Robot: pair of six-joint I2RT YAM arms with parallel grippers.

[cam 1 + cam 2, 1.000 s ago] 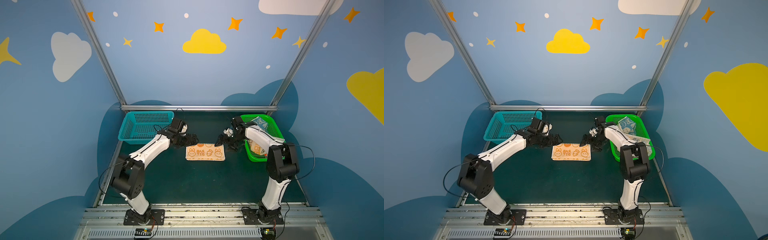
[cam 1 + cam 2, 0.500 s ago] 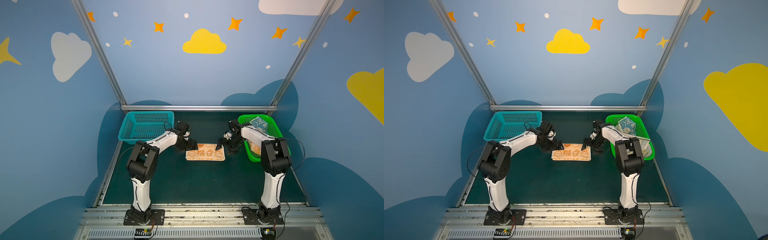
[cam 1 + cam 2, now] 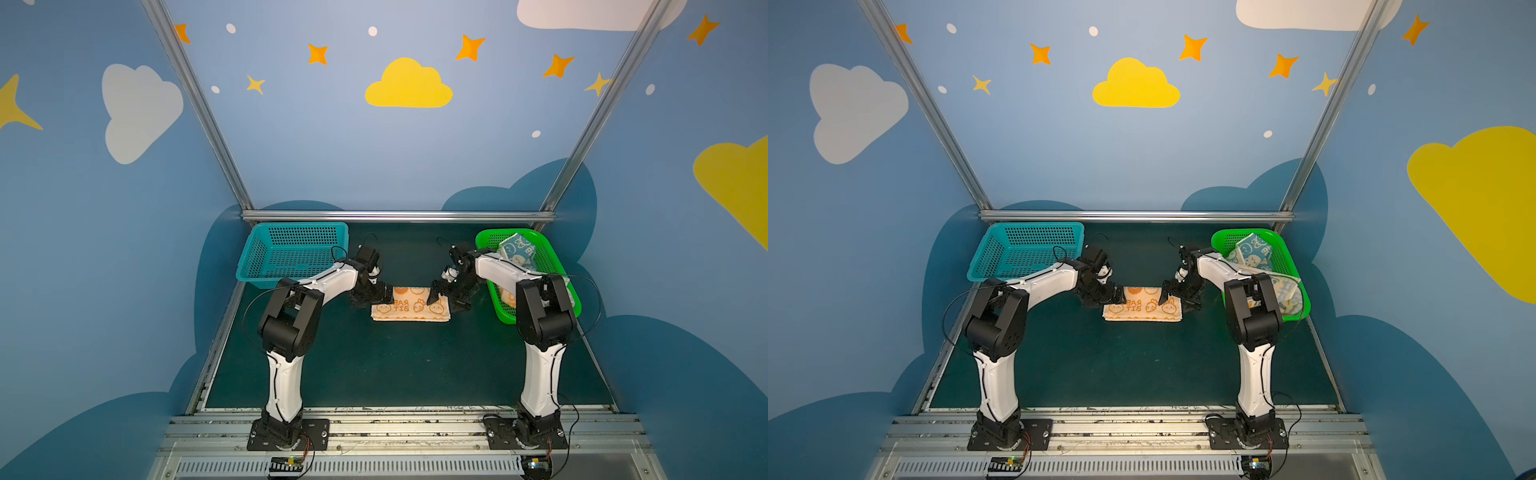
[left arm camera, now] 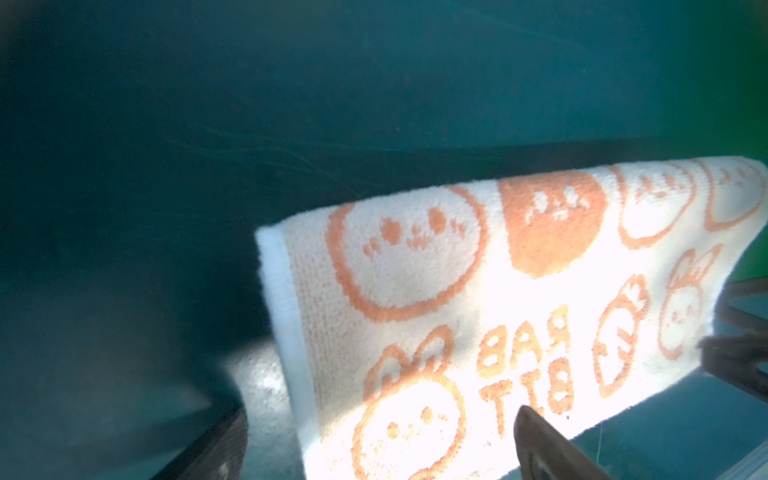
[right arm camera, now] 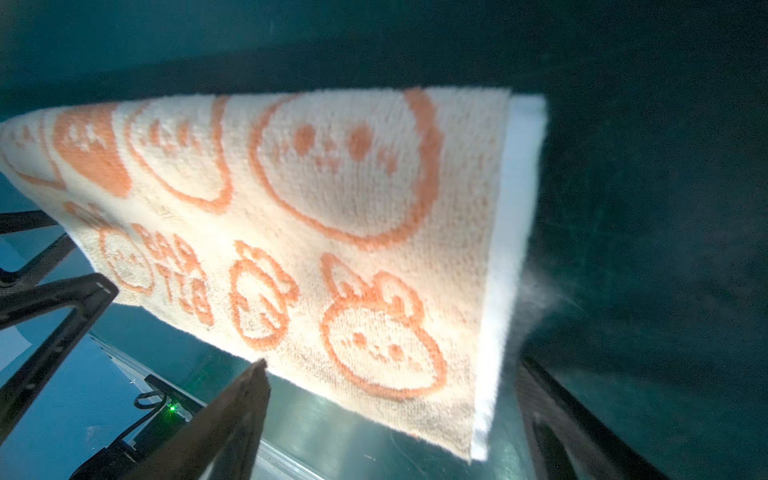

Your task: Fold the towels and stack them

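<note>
Both arms have lowered: left claw [image 3: 383, 296] and right claw [image 3: 446, 301], both wide and empty, now flank the half-folded orange-cream towel [image 3: 410, 306] at the worktop [image 3: 395, 365] centre, apparently set for a second fold.

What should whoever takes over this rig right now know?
Left gripper: open, empty, at the left end of the orange towel.
Right gripper: open, empty, at its right end.
That towel lies flat on the mat, apparently folded once into a strip.
Blue towel and a third towel, partly hidden: in the green basket.
Left: finish this fold, fold the other two, stack all three.
</note>
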